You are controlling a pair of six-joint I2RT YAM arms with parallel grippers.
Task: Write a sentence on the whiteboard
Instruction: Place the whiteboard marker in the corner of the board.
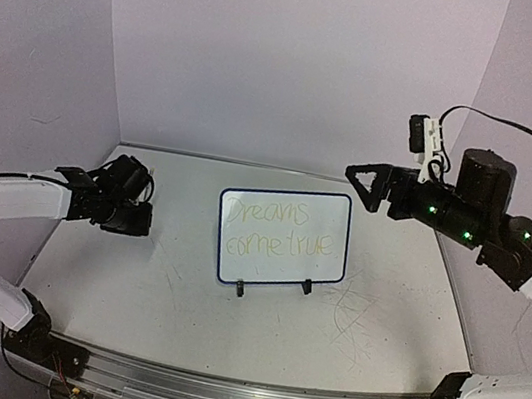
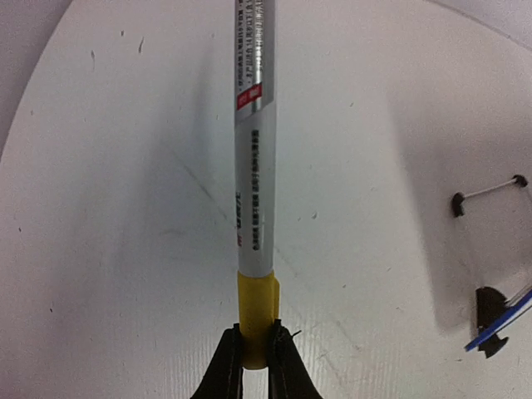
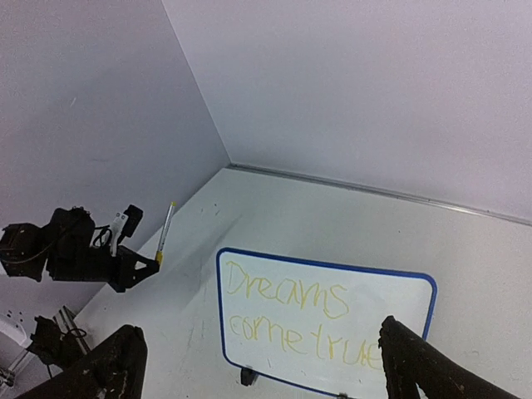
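The whiteboard (image 1: pixel 276 277), blue-rimmed on two black clip feet, stands upright mid-table. The sentence (image 1: pixel 279 230) "Dreams come true" is on it in faint yellow, in two lines, and reads clearly in the right wrist view (image 3: pixel 293 320). My left gripper (image 1: pixel 137 219) hangs left of the board, apart from it. It is shut on the yellow end of a silver marker (image 2: pixel 253 158), which sticks out beyond the jaws (image 3: pixel 165 232). My right gripper (image 1: pixel 367 187) is open and empty, raised above the board's upper right corner; its fingers (image 3: pixel 112 366) frame the board.
The tabletop (image 1: pixel 170 296) is white and scuffed, with grey scratch marks in front of the board. Walls close it in at the back and on both sides. The board's corner, a clip foot (image 2: pixel 490 307) and the wire stand (image 2: pixel 486 191) show at the right of the left wrist view.
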